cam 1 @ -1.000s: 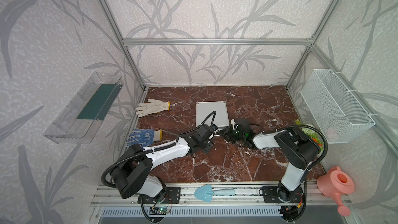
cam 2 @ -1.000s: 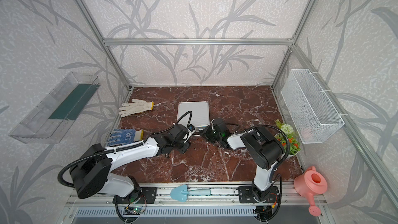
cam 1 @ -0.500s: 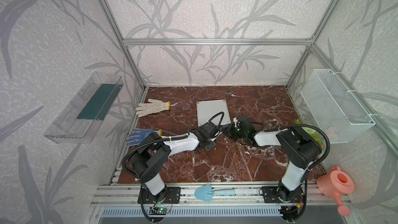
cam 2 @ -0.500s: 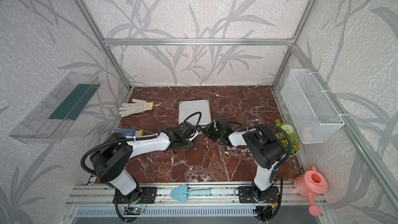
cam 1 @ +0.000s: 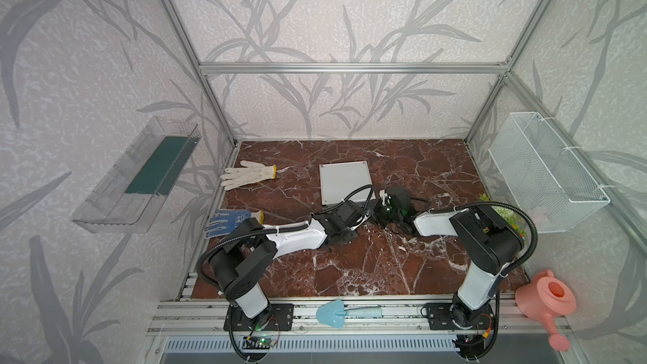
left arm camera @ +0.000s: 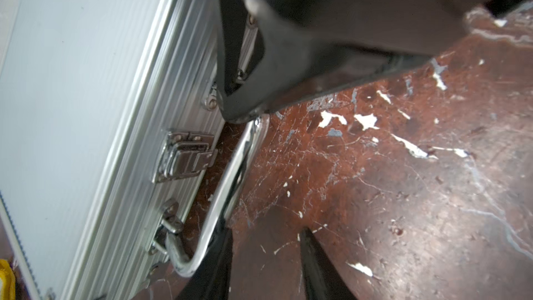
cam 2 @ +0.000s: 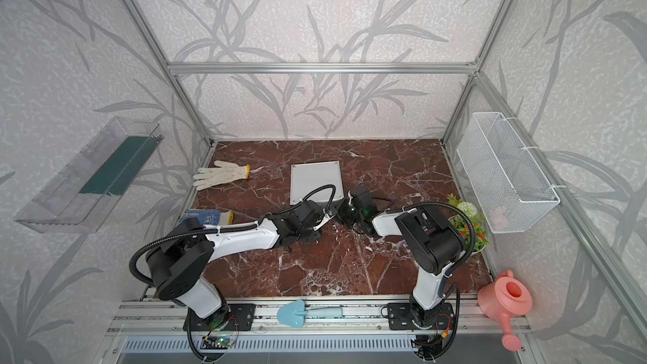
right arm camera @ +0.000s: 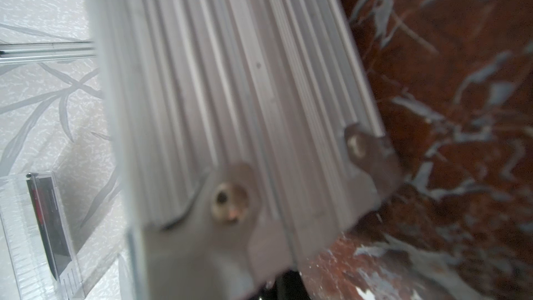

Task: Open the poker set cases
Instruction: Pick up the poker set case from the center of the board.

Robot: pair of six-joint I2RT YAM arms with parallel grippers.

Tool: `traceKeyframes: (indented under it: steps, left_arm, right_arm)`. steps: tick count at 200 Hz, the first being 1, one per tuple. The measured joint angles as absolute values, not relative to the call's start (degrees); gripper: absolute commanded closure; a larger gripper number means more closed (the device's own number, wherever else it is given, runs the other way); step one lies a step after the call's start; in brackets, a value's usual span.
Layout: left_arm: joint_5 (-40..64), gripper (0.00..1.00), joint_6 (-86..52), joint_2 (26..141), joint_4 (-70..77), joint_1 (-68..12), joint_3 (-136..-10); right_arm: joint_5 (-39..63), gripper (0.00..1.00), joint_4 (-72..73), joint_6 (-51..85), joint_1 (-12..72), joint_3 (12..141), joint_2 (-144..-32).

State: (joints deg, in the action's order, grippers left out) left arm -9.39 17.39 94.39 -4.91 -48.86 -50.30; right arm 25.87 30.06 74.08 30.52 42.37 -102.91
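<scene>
The poker set case (cam 1: 345, 182) (cam 2: 316, 182) lies flat and closed on the marble floor in both top views. Its ribbed front wall carries a metal latch (left arm camera: 184, 158) lying flat and a curved metal handle (left arm camera: 227, 186). My left gripper (left arm camera: 264, 238) (cam 1: 366, 212) is open low over the floor in front of that wall. One of its fingers (left arm camera: 220, 258) rests beside the handle, with bare floor between the fingers. My right gripper (cam 1: 380, 204) (left arm camera: 317, 38) is shut and pressed against the case's near right corner (right arm camera: 230, 197). Only a dark tip of the right gripper (right arm camera: 288, 284) shows in its wrist view.
A white glove (cam 1: 248, 175) and a blue glove (cam 1: 231, 220) lie on the left. A plant (cam 1: 507, 211) stands behind the right arm. A blue trowel (cam 1: 345, 313) rests on the front rail, a pink watering can (cam 1: 546, 301) at the right. A wire basket (cam 1: 546, 176) and a clear shelf (cam 1: 140, 176) hang on the walls.
My left arm has stretched to the right along the case's front edge, and its jaws have narrowed. The right gripper has stayed at the corner.
</scene>
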Motion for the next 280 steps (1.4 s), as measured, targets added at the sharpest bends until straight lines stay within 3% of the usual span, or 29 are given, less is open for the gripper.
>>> traceKeyframes:
  steps: [129,280]
  left_arm:
    - [1.6,0.59,20.9,91.7,0.4,-43.4,-46.2]
    - [3.5,0.55,33.0,93.0,-14.1,-41.0,-58.2]
  right_arm:
    - [30.9,1.0,26.7,75.5,26.5,44.2,-102.3]
    - [33.0,1.0,27.6,75.9,25.0,44.3,-102.2]
